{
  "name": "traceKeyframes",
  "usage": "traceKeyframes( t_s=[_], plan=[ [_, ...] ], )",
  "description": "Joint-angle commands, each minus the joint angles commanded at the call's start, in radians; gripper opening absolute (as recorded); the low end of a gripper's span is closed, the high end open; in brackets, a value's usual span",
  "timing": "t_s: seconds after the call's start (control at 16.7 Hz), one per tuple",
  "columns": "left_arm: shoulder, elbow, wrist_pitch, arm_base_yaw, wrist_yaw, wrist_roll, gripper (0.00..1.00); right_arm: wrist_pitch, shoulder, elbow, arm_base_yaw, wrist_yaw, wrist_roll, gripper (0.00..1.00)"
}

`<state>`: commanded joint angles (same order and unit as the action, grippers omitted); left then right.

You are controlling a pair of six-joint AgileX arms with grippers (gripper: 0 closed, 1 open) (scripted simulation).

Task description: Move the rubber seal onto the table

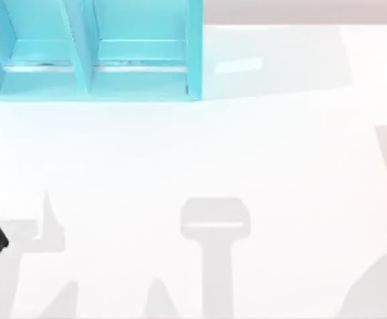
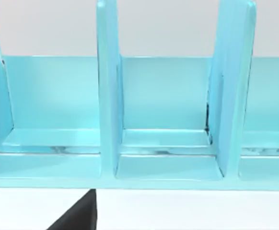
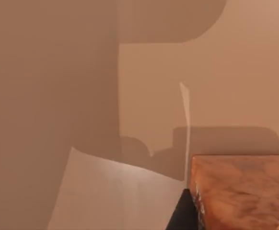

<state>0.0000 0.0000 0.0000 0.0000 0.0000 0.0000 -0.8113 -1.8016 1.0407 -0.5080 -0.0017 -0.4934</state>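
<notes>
Near left, facing shelf [image 1: 94,53] | left gripper [image 2: 79,215], grip: cannot tell | right gripper [image 3: 182,215] faces table, grip: cannot tell | seal: place cannot tell | advice: search shelf bays, then lower seal gently onto table [image 1: 247,153]

Overhead camera; left wrist facing shelf [image 2: 158,143]

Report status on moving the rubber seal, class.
Left gripper facing turquoise compartmented shelf unit, over plain white table. Right gripper beside orange-brown wood-grained block. Rubber seal not yet on table.
</notes>
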Motion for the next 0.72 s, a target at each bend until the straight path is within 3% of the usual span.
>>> traceKeyframes(
  t_s=[0.12,0.18,0.72],
  plan=[
    [0.0,0.0,0.0,0.0,0.0,0.0,1.0,0.0,0.0,0.0,0.0,0.0,0.0,0.02],
    [0.0,0.0,0.0,0.0,0.0,0.0,1.0,0.0,0.0,0.0,0.0,0.0,0.0,0.0],
    [0.0,0.0,0.0,0.0,0.0,0.0,1.0,-0.003,0.004,0.003,0.001,0.001,0.002,0.0]
  ],
)
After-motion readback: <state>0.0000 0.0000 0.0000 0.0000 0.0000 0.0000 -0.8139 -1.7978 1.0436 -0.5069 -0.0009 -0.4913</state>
